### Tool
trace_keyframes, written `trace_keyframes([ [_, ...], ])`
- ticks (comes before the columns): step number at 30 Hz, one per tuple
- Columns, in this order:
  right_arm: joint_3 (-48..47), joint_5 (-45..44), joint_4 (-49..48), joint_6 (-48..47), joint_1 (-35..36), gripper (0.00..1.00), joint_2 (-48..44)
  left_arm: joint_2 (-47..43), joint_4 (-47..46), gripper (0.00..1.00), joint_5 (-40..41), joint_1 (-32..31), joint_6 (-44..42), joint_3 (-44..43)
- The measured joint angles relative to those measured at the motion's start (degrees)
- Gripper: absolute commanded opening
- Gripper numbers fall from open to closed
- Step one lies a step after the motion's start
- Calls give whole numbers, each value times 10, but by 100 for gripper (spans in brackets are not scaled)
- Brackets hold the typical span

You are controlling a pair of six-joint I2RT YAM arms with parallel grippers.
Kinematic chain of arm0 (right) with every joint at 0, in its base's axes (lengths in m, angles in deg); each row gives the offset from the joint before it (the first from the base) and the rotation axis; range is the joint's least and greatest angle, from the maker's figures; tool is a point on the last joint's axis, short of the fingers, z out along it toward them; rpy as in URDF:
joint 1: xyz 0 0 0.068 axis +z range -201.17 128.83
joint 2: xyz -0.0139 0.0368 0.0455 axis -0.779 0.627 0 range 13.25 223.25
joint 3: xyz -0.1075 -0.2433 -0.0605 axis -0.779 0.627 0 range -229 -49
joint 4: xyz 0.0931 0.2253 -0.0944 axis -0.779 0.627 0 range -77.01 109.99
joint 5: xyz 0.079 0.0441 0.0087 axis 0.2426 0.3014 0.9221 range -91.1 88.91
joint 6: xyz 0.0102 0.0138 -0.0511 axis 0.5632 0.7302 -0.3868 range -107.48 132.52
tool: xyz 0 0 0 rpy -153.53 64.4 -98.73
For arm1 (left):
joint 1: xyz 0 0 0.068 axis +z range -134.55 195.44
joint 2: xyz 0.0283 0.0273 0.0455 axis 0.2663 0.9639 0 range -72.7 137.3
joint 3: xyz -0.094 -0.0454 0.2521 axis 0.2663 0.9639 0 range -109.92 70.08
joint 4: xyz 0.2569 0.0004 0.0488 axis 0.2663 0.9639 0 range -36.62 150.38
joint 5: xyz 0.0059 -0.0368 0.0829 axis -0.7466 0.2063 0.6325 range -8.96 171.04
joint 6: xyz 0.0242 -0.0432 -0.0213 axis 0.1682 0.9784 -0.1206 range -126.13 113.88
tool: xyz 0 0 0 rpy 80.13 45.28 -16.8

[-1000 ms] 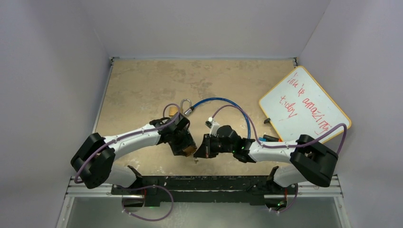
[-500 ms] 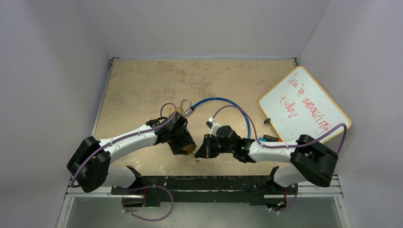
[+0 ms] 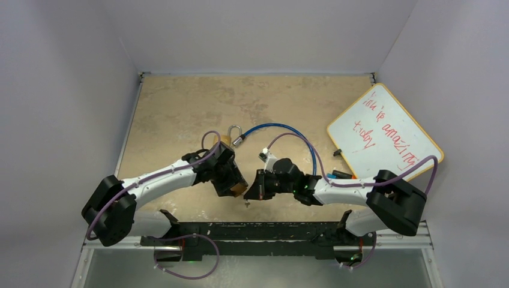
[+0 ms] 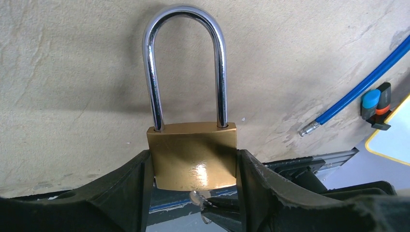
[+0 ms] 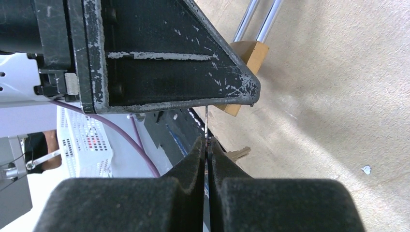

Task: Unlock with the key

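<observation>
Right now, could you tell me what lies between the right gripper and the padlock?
Only the silver key, pinched in the right gripper and pointing at the padlock's underside; the left wrist view shows it.

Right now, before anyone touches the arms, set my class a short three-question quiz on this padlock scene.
1. True or false: the brass padlock has both legs of its chrome shackle seated in its body.
2. What clamps the padlock's body? A) left gripper B) right gripper C) nothing
3. Fill in: the right gripper is ___ on the small silver key under the padlock.
Key: 1 true; 2 A; 3 shut.
</observation>
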Motion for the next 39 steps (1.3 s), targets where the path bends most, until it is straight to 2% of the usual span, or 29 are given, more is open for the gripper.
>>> trace_keyframes([
  [12,-9,1,-1,27,1,0,24,-15,-9,17,2,4,9,7],
  [21,1,-16,-3,27,1,0,-21,-16,-9,17,0,4,10,9],
  [39,0,-20,1,26,1,0,-12,-16,-10,17,-1,4,14,9],
])
